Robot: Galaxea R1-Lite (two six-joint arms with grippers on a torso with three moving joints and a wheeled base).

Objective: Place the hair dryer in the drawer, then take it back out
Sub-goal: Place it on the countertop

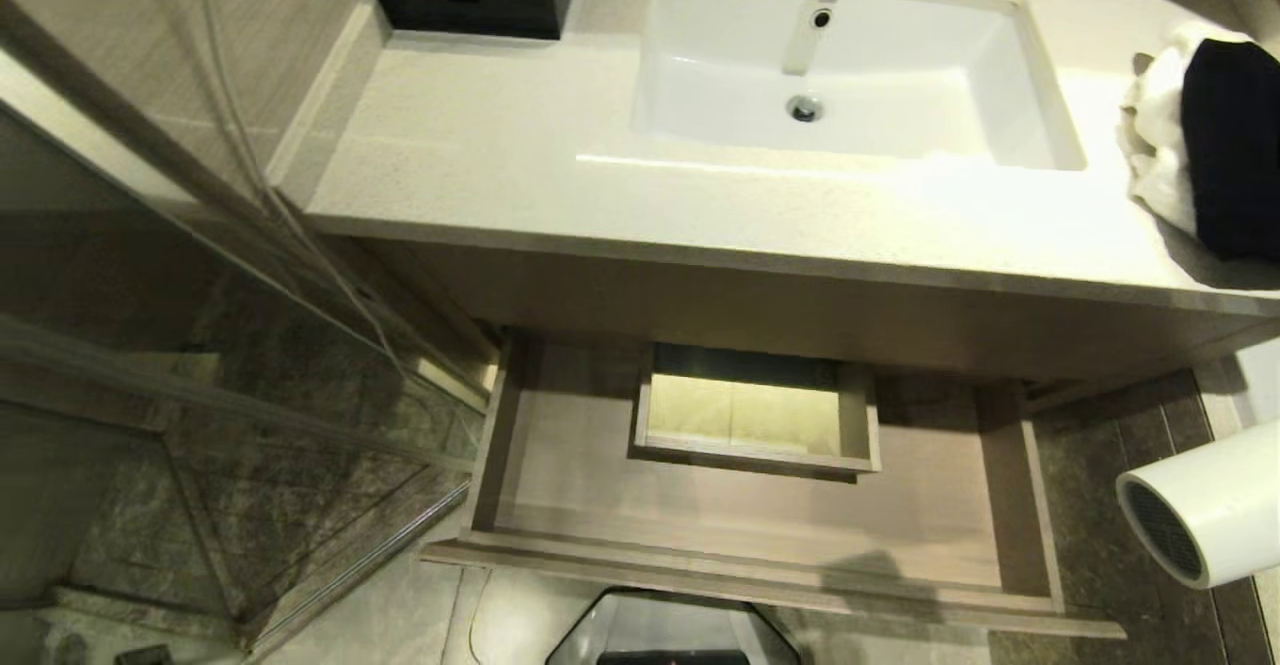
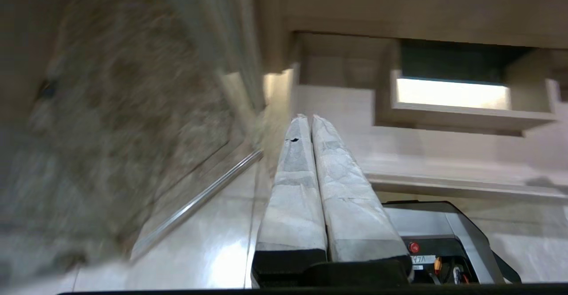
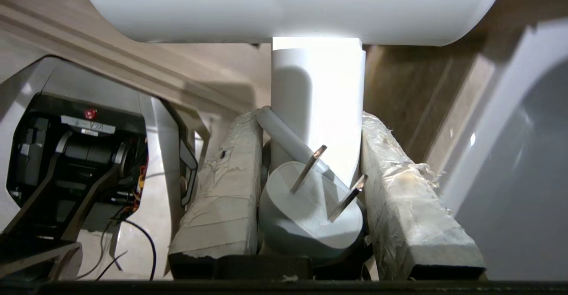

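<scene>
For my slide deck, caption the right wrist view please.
Right gripper clamps the white hair dryer by its handle, plug tucked between the fingers.

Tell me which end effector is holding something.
The right end effector: it clamps the hair dryer by its handle. The left end effector is shut on nothing.

The left gripper (image 2: 310,119) has two long tapering fingers (image 2: 293,188) wrapped in creased off-white tape, rising from a black mount. The right gripper (image 3: 310,122) has fingers (image 3: 222,197) in the same tape, frayed and peeling at the edges. The robot's base (image 3: 75,162) is silver-grey, angular-cornered, with a black recess holding dark brackets, a small red button, a white label and thin black and orange wires.
</scene>
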